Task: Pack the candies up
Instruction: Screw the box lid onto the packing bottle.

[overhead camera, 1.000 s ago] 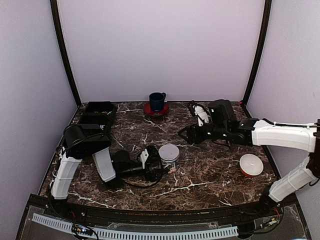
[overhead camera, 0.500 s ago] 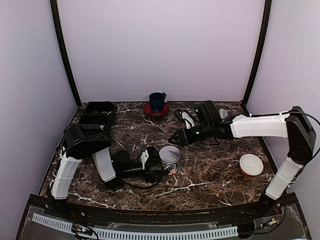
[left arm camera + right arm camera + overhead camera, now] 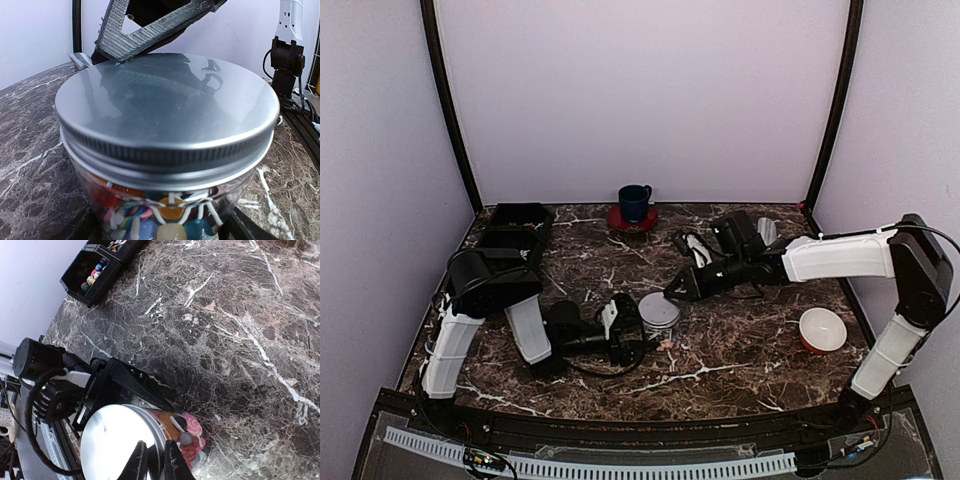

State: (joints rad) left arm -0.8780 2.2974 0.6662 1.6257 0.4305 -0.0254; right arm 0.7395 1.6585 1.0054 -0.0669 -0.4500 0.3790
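Observation:
A clear jar [image 3: 658, 318] with a silver screw lid [image 3: 165, 105] stands on the marble table [image 3: 750, 360]. My left gripper [image 3: 642, 328] is closed round the jar's glass body from the left. The candies [image 3: 170, 220] show through the glass under the lid, pink, orange, blue and yellow, with thin white sticks among them. The candies [image 3: 667, 343] lie inside the jar. My right gripper [image 3: 154, 462] is at the lid's far edge, its jaws almost together with the lid's rim between them. Its ribbed fingers [image 3: 145, 30] rise over the lid in the left wrist view.
Two black bins [image 3: 515, 228] holding coloured pieces [image 3: 92, 276] stand at the back left. A blue cup on a red saucer [image 3: 635, 206] is at the back centre. A white and orange bowl [image 3: 822, 329] is at the right.
My right arm has swung left and down from the back right to the jar's lid, and its jaws have narrowed from wide open. The left arm and the jar have stayed put.

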